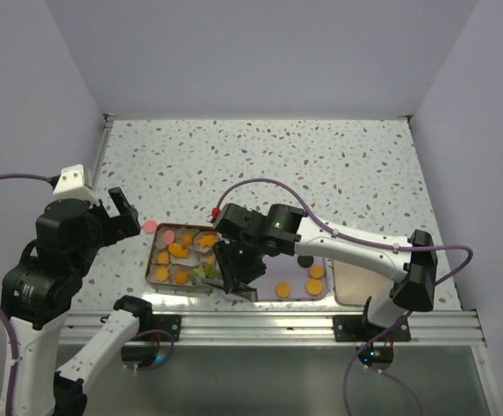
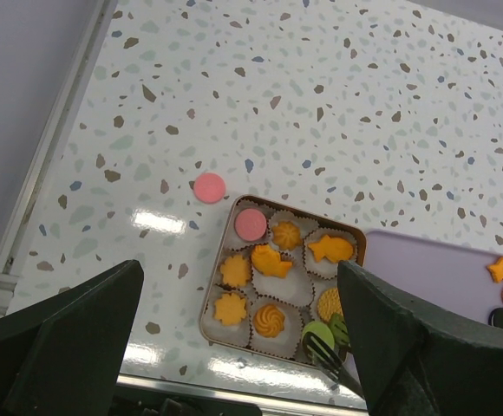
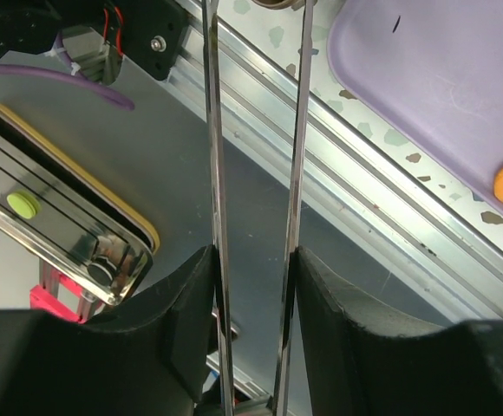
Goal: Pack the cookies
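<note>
An open tin box (image 2: 210,299) holds several orange cookies (image 2: 271,261) and a pink one (image 2: 251,224) in white paper cups. A green cookie (image 2: 316,334) lies at its near right corner, between the tips of metal tongs (image 2: 331,355). My right gripper (image 1: 238,276) is shut on the tongs' two arms (image 3: 216,173), just right of the box. A pink cookie (image 2: 209,187) lies loose on the table left of the box. More orange cookies (image 1: 282,289) and a black disc (image 1: 305,260) sit on the purple tray (image 1: 297,296). My left gripper (image 2: 243,342) is open, high above the box.
A beige flat piece (image 1: 354,284) lies right of the purple tray. A small red thing (image 1: 214,211) sits on my right arm. The metal rail (image 1: 269,325) runs along the table's near edge. A shiny tin lid (image 3: 61,225) lies below the table.
</note>
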Tool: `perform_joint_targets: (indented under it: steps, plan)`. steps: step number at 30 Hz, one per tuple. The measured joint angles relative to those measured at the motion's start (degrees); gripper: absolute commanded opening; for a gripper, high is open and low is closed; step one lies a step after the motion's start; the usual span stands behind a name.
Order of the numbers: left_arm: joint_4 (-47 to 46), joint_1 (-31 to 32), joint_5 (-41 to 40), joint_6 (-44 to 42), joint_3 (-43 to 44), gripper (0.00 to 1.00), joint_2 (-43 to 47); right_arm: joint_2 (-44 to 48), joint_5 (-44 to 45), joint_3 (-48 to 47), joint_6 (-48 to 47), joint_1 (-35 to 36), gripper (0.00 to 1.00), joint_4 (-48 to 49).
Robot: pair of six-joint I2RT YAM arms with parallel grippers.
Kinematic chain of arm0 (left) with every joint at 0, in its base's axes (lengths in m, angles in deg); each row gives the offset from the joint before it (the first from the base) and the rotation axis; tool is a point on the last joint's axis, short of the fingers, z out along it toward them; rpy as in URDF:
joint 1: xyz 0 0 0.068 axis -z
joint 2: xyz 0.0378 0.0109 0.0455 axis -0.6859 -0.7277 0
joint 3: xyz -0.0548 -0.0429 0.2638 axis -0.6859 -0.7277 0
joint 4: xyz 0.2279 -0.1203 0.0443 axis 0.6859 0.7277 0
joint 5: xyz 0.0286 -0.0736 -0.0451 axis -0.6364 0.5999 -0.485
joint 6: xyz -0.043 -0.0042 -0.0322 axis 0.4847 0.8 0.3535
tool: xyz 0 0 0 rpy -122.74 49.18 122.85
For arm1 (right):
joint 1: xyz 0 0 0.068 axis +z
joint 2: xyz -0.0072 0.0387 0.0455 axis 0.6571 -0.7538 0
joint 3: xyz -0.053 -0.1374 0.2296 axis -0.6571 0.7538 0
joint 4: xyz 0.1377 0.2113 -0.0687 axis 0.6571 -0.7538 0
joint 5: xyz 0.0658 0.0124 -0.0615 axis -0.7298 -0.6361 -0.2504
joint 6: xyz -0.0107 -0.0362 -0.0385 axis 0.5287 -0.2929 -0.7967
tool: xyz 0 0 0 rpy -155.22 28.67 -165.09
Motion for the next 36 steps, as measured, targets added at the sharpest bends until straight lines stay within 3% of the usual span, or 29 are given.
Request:
perform_joint_targets:
  steps: [14, 19, 26, 36]
  plan:
    - [0.0, 0.0, 0.0, 0.1, 0.0, 1.00, 0.3, 0.2, 1.6, -0.1, -0.4, 0.0, 0.46, -1.1]
    - [0.0, 0.0, -0.1, 0.1, 0.0, 1.00, 0.2, 1.0, 4.3, -4.1, -1.5, -1.8, 0.46, -3.6]
    - [-0.1, 0.0, 0.7, 0.4, -0.1, 1.00, -0.5, 0.9, 5.8, -9.3, -7.1, -18.1, 0.45, -3.9]
    - [-0.4, 0.0, 1.2, 0.9, -1.0, 1.00, -1.3, -18.5, 6.6, -28.3, -13.9, -32.6, 0.42, -2.9]
